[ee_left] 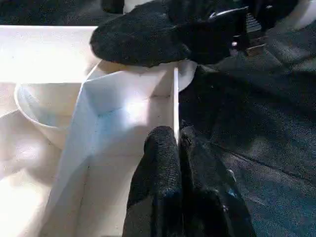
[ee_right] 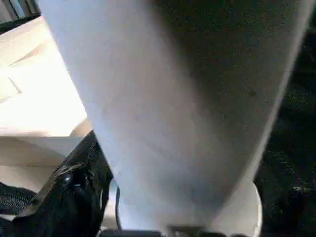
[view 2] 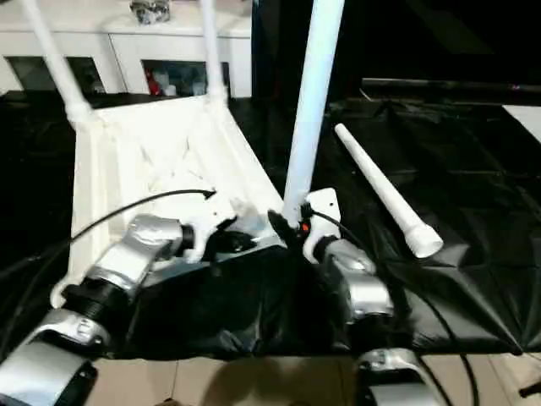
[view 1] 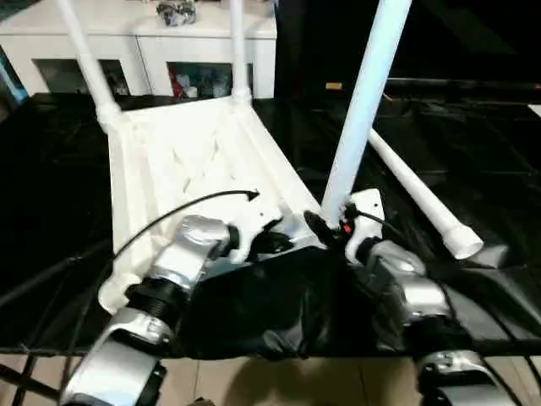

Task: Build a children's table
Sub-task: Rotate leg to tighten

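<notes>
You are on the third leg. Your right tool stands spread around the foot of that leg, a black finger showing against one side of the tube, right where it meets the near right corner socket of the tabletop. The leg rises upright with a slight tilt; I judge it entered but perhaps not fully seated. Whether the fingers actually press the tube or only flank it I cannot tell.

Your left tool is pressed together, its two fingers pinching the thin upright rib at the near edge of the tabletop, just beside the same socket. That pinch looks meant to steady the tabletop while the leg goes in.

The tabletop lies upside down, ribbed side up, on the black-covered desk, running away from you. Two legs already stand in its far corners, the far left leg and the far right leg. The fourth leg lies loose on the cover to your right, well apart from the tabletop, its wide end toward you. The near left socket looks unfilled.

Next, to my mind, you need a firm push straight down along the tube with the tabletop held flat. Then fetch the loose leg for the near left corner. A white cabinet stands behind.
</notes>
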Robot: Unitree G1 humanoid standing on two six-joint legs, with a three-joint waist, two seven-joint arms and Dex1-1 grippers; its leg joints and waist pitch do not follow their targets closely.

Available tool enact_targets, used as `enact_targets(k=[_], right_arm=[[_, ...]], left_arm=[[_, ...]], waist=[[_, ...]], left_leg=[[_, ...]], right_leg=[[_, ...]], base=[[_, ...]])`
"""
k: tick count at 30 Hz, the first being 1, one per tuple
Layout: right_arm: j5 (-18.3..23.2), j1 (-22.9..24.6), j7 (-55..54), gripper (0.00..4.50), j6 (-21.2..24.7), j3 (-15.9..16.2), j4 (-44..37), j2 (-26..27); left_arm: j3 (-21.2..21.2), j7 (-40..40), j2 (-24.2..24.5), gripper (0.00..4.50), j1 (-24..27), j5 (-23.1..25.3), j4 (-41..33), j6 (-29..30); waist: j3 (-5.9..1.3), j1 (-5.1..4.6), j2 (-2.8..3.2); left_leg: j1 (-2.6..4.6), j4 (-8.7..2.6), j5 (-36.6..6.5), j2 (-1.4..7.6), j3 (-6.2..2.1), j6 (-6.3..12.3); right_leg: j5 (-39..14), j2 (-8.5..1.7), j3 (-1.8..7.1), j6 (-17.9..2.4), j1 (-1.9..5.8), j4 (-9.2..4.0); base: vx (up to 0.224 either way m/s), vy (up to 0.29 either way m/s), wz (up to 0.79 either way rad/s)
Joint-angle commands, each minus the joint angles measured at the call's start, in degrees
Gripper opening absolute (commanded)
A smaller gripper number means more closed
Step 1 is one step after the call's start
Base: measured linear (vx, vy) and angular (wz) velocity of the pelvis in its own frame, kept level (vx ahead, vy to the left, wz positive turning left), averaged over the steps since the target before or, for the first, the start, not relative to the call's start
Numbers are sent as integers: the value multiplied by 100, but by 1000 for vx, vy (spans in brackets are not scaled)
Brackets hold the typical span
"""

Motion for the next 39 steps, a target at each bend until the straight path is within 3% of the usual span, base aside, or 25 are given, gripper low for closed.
enact_targets(k=[1, 2, 3, 6, 7, 9, 12, 19, 22, 26, 27, 33, 36, 39], right_arm=[[-14, 20, 433, 390, 169, 364, 104, 189], [-8, 31, 520, 393, 169, 370, 83, 138], [-31, 69, 862, 427, 115, 473, -4, -34], [-78, 103, 1197, 435, 84, 596, -85, -224], [-69, 119, 1392, 435, 94, 645, -132, -311], [-39, 177, 2079, 435, 112, 820, -285, -620], [0, 216, 2597, 435, 143, 928, -380, -812], [68, 194, 3960, 435, 298, 1357, -546, -1301], [21, 127, 4280, 406, 328, 1512, -512, -1401], [-41, 75, 4475, 365, 324, 1609, -483, -1432], [-39, 60, 4560, 360, 354, 1648, -492, -1430], [-71, 32, 4624, 309, 317, 1734, -446, -1386], [-79, 34, 4643, 285, 288, 1757, -437, -1388], [-21, 105, 4555, 280, 351, 1695, -524, -1347]], left_arm=[[-254, -229, -176, 0, -29, -136, -139, -58], [-240, -295, -128, 0, -20, -159, -162, -81], [-217, -556, 16, 0, 17, -240, -230, -182], [-223, -881, 182, 0, 74, -320, -306, -295], [-230, -1054, 262, 0, 108, -367, -351, -353], [-319, -1670, 536, 0, 221, -478, -504, -526], [-370, -1918, 683, 0, 246, -471, -522, -605], [-379, -2449, 1010, 0, 117, -527, -297, -863], [-357, -2595, 1089, 0, 74, -532, -210, -937], [-387, -2709, 1171, 0, 55, -524, -162, -989], [-397, -2737, 1206, 0, 51, -510, -154, -1017], [-367, -2717, 1185, 0, 20, -512, -59, -1052], [-381, -2705, 1156, 0, -7, -507, 11, -1078], [-381, -2662, 1121, 0, -29, -501, 88, -1098]], waist=[[-326, -5, 2], [-326, -3, 0], [-334, 10, -11], [-350, 10, -8], [-350, 6, -40], [-361, 47, -27], [-364, 93, -19], [-338, 185, -21], [-332, 201, -19], [-343, 206, -31], [-343, 212, -64], [-351, 229, 3], [-348, 229, -1], [-357, 228, 52]], left_leg=[[43, -365, -1581, 161, -123, 168], [32, -365, -1566, 158, -123, 184], [28, -361, -1509, 158, -126, 204], [2, -340, -1311, 159, -108, 285], [-1, -333, -1288, 154, -95, 316], [-7, -329, -1087, 170, -96, 367], [-6, -316, -984, 189, -74, 410], [31, -328, -1250, 209, -73, 320], [44, -332, -1328, 204, -74, 286], [27, -332, -1222, 211, -85, 279], [28, -331, -1200, 210, -83, 289], [38, -333, -1206, 216, -87, 238], [38, -333, -1263, 211, -84, 219], [49, -334, -1306, 214, -91, 191]], right_leg=[[-2006, -459, 266, -843, 219, -528], [-1935, -467, 268, -879, 235, -512], [-1876, -475, 266, -900, 249, -497], [-1470, -469, 278, -1005, 267, -450], [-1436, -467, 280, -1010, 273, -456], [-1224, -464, 275, -1054, 291, -411], [-970, -437, 266, -1150, 283, -367], [-1457, -474, 271, -1087, 251, -419], [-1674, -474, 270, -1019, 241, -440], [-1575, -474, 271, -1022, 249, -414], [-1577, -477, 270, -1025, 249, -406], [-1454, -478, 270, -1076, 244, -398], [-1453, -476, 267, -1089, 250, -408], [-1363, -469, 266, -1129, 250, -398]], base=[[0, 0, 0], [0, 0, 0], [0, 0, 0], [0, 0, 0], [0, 0, 0], [0, 0, 0], [0, 0, 0], [0, 0, 0], [0, 0, 0], [0, 0, 0], [0, 0, 0], [0, 0, 0], [0, 0, 0], [0, 0, 0]])
